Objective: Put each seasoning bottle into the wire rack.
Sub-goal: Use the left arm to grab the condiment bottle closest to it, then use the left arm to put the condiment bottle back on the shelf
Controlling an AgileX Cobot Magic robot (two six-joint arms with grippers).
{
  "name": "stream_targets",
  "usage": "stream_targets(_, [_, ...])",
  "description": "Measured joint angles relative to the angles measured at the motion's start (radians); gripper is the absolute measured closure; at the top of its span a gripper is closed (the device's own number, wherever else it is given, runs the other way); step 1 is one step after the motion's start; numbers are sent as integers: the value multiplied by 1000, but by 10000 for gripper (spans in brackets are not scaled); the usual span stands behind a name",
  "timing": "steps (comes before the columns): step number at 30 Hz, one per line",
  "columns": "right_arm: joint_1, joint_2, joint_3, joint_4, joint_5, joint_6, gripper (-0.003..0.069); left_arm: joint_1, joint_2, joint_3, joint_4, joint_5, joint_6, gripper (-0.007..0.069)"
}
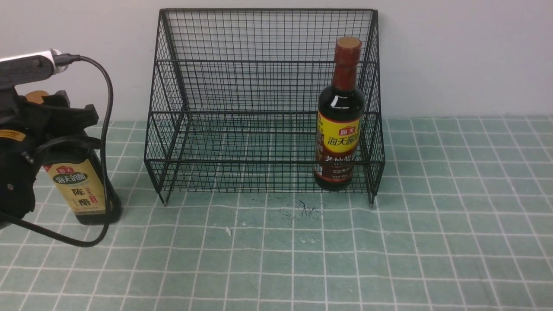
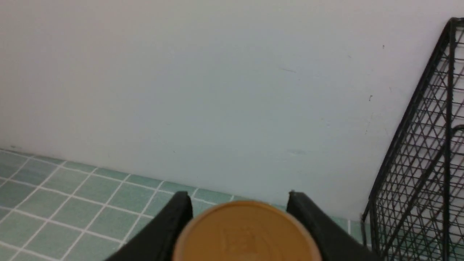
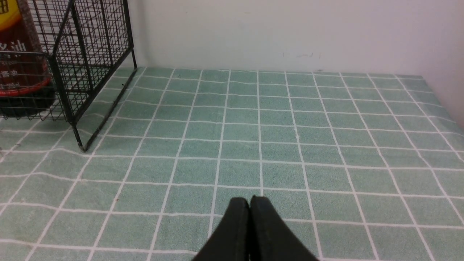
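The black wire rack [image 1: 263, 86] stands against the back wall. The round bottle [image 1: 339, 129], with a red-brown neck and yellow label, stands upright in the rack's lower tier at its right end. The squarish bottle [image 1: 80, 190], with a tan label, stands on the table left of the rack. My left gripper [image 1: 65, 116] is closed round its narrow top, and its gold cap [image 2: 246, 232] sits between the fingers [image 2: 177, 217]. My right gripper [image 3: 249, 200] is shut and empty, low over the cloth right of the rack [image 3: 90, 54]. It is out of the front view.
A green checked cloth [image 1: 389, 250] covers the table. A black cable [image 1: 106, 129] loops from the left arm down beside the squarish bottle. The wall runs close behind the rack. The table's right edge [image 3: 446, 105] meets a side wall.
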Motion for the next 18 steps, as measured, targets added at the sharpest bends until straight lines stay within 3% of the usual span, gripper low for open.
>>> stream_targets(5, [0,0,0,0,-1,0,672,0,-89,-81,57,83,1,325])
stream_targets(18, [0,0,0,0,-1,0,672,-55,-97,-551,168,282,-20,325])
